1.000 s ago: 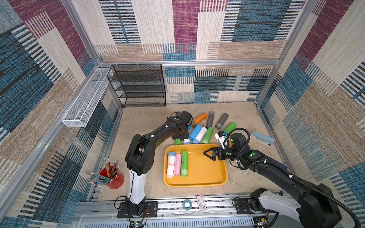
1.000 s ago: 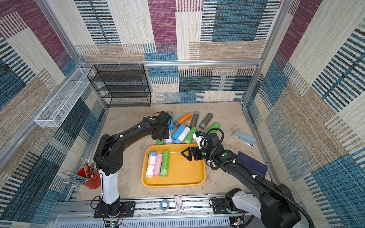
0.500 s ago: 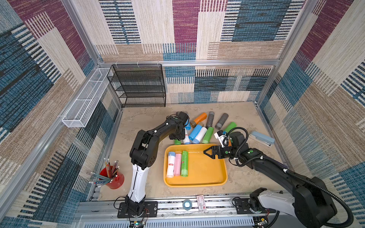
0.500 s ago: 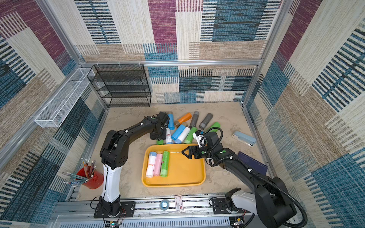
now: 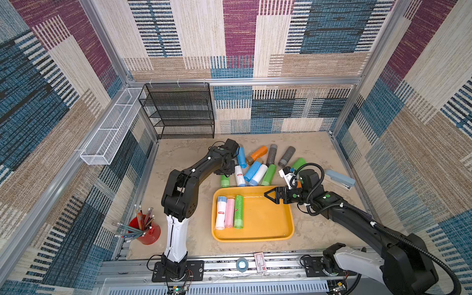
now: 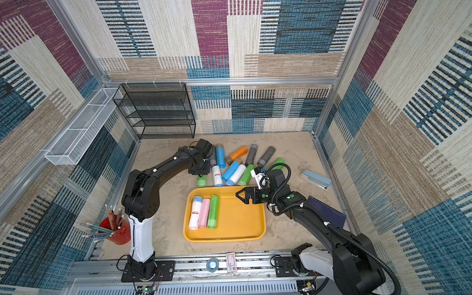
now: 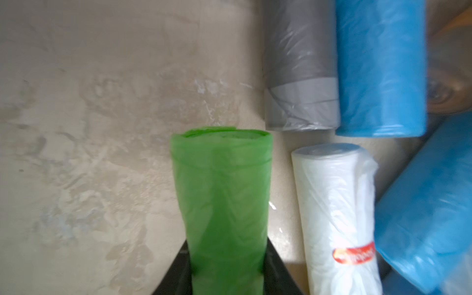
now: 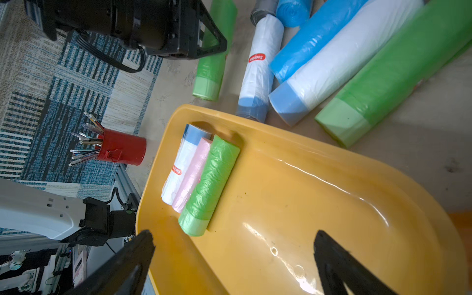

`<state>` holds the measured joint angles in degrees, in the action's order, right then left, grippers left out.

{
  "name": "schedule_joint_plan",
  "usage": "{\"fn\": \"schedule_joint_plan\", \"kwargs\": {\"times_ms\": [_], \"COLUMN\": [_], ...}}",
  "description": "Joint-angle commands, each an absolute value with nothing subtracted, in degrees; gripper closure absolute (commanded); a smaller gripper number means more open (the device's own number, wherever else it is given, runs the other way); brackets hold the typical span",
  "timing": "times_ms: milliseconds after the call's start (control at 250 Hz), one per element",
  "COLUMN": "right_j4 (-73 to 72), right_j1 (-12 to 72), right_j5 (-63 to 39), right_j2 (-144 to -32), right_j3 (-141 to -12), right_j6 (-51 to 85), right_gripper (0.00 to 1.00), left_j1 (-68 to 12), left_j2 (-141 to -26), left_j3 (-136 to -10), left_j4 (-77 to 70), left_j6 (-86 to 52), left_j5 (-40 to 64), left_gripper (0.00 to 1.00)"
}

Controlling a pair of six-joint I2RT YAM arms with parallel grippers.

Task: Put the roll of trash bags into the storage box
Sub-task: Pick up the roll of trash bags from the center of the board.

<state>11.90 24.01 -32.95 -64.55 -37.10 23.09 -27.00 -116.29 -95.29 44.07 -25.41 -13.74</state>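
A green roll of trash bags (image 7: 222, 191) lies on the table just beyond the far left corner of the storage box (image 5: 252, 238), a shallow yellow-orange tray. My left gripper (image 5: 226, 171) is down over this roll (image 5: 224, 180), and its black fingers (image 7: 275, 268) press against both sides of it. My right gripper (image 5: 270, 198) hovers open over the tray's far right part, with only bare tray floor (image 8: 306, 191) between its fingers. Inside the tray, at its left end, lie a white roll (image 5: 221, 212), a pink roll (image 5: 229, 212) and a green roll (image 5: 238, 212), side by side.
Several more rolls (image 5: 258, 168) in blue, white, green, orange and grey are heaped behind the tray. A blue-grey stapler (image 5: 339, 178) lies to the right and a red pencil cup (image 5: 144, 229) at front left. A black mesh rack (image 5: 182, 112) and a white wire basket (image 5: 109, 127) stand against the walls.
My left gripper has shifted off the heap toward the green roll at its left edge and narrowed its jaws onto it. The right gripper has stayed open and drifted slightly over the tray.
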Motion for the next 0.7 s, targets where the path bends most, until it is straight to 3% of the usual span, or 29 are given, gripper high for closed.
{"fn": "schedule_joint_plan", "kwargs": {"times_ms": [0,220,696], "right_j4": [13.0,15.0,19.6], "right_j1": [24.1,24.0,24.1], "right_j5": [-32.5,-32.3,-33.1], "right_j2": [-62.6,-58.2,-48.4], "right_j3": [-36.5,-35.8,-33.7], "right_j6": [23.5,24.0,27.1], "right_gripper": [0.01,0.01,0.01], "left_j1": [-26.5,-26.3,-31.8], "left_j2": [-112.0,-101.9,-82.2], "left_j3": [-93.2,-87.9,-68.6], "left_j4": [43.7,43.3,28.2], "left_j6": [-23.6,-25.3,-42.0], "left_j5": [-17.7,-15.1,8.6], "left_gripper": [0.65,0.65,0.65]}}
